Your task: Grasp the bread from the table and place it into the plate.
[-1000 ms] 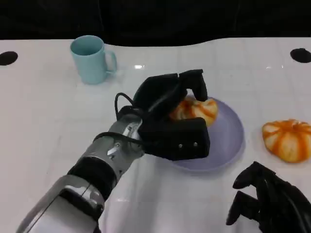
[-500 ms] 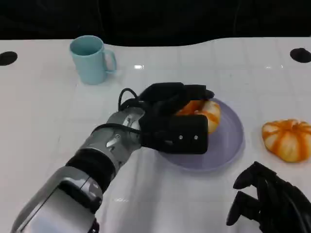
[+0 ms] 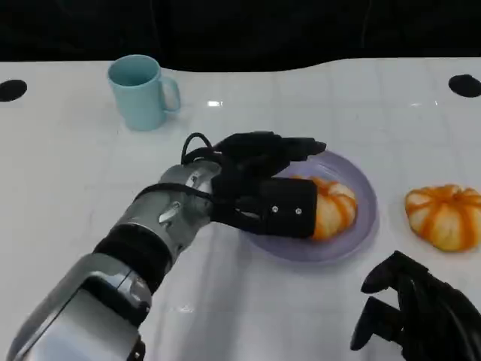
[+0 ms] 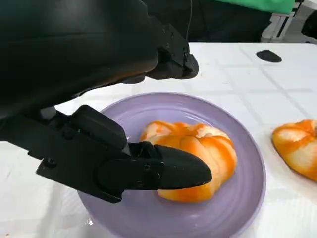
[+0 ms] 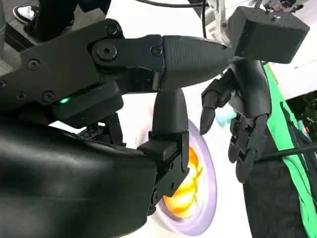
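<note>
Since earlier frames: left hand (image 3: 263,188) pulled back toward plate's near-left rim; bread shifted from plate's far-left part to centre-right. Left hand now released, fingers (image 4: 168,168) spread apart, one fingertip just beside round orange-and-white striped bread bun (image 3: 333,207), contact not clear. Bun lies inside round lavender plate (image 3: 361,184). Right hand (image 3: 417,312) low at table's near-right edge, fingers curled, holding nothing. Second orange striped bun (image 3: 445,216) on white table (image 3: 68,180), right of plate. Light-blue ceramic mug (image 3: 140,92) far left.
</note>
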### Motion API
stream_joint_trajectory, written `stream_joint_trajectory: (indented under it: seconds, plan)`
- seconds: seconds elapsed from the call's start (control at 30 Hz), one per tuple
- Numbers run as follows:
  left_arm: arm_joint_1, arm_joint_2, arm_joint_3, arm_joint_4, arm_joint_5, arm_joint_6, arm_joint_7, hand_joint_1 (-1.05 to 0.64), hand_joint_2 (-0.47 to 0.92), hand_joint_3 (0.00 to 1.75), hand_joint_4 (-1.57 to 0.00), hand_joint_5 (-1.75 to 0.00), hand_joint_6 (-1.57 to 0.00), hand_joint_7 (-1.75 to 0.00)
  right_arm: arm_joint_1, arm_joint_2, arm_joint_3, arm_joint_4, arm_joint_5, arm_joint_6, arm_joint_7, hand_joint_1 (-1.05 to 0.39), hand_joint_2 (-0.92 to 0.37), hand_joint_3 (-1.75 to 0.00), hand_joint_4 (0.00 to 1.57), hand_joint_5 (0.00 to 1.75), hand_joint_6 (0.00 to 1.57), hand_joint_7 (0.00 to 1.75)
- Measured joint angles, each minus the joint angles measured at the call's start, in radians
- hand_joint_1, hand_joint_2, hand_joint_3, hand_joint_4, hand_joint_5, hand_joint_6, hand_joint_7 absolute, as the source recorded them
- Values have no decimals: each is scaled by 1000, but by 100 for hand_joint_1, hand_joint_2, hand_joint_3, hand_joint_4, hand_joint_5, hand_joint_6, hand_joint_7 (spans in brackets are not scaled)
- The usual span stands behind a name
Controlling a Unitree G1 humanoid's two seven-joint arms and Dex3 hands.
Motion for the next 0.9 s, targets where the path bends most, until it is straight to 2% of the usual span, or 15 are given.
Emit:
stream_joint_trajectory:
  seconds: [0.27, 0.6, 0.67, 0.7, 0.77, 0.9]
  plan:
    - [24, 35, 25, -73, -45, -3, -48, -91, 92, 52, -1, -22, -19, -1, -1, 0, 0, 1, 12, 0, 0, -53, -92, -50, 60, 175, 36, 173]
    - [141, 70, 146, -217, -230, -20, -145, -84, 92, 43, -14, -33, -28, -5, -1, 0, -1, 2, 15, 3, -1, -53, -92, -49, 61, 175, 37, 172]
    - [170, 71, 170, -246, -270, -21, -165, -81, 92, 40, -18, -44, -34, -7, -1, 0, -1, 1, 15, 6, -3, -52, -92, -49, 60, 175, 37, 173]
    - [188, 71, 184, -262, -295, -23, -172, -77, 92, 39, -16, -64, -40, -9, 0, 0, 0, 0, 14, 7, -4, -52, -92, -49, 60, 175, 37, 173]
    - [224, 71, 214, -299, -342, -31, -184, -73, 92, 36, -16, -88, -49, -13, 3, -1, 1, -2, 12, 7, -5, -52, -92, -50, 60, 175, 37, 173]
    - [305, 61, 276, -384, -444, -53, -188, -62, 92, 30, -29, -116, -64, -26, 5, -1, 2, -15, 12, 8, -8, -52, -92, -51, 59, 175, 36, 173]
